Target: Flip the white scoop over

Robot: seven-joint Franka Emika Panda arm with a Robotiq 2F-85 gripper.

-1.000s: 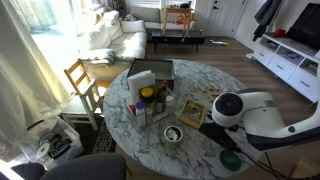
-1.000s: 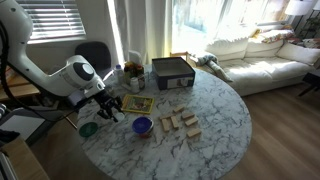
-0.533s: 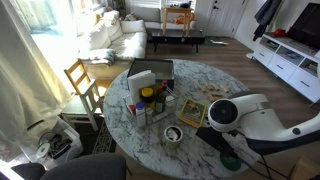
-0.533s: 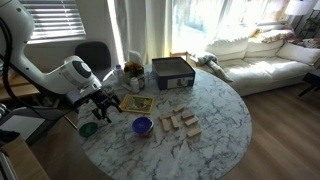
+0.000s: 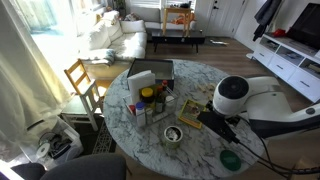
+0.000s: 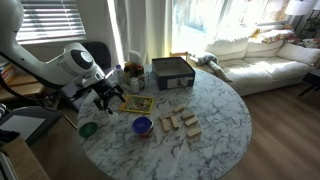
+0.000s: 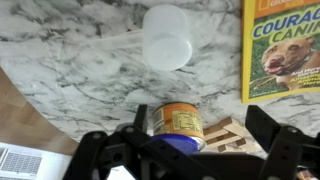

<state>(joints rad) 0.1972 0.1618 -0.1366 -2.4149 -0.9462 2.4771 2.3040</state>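
In the wrist view the white scoop (image 7: 168, 38) lies on the marble table (image 7: 60, 70), its round bowl in the upper middle and a thin handle running left. I cannot tell which way it faces. My gripper (image 7: 200, 121) hangs above the table, open, with dark fingers (image 7: 262, 128) spread wide and nothing held. The scoop lies beyond the fingertips, apart from them. In both exterior views the gripper (image 5: 214, 121) (image 6: 108, 98) hovers over the table edge. The scoop does not show clearly there.
An orange can with a blue lid (image 7: 176, 124) and stacked wooden blocks (image 7: 226, 136) lie near the fingers. A magazine (image 7: 284, 48) lies beside the scoop. A green round thing (image 6: 88, 128) sits at the table edge, and a black box (image 6: 172, 72) stands at the back.
The gripper went from half open to wide open and the arm rose from the table near its edge.
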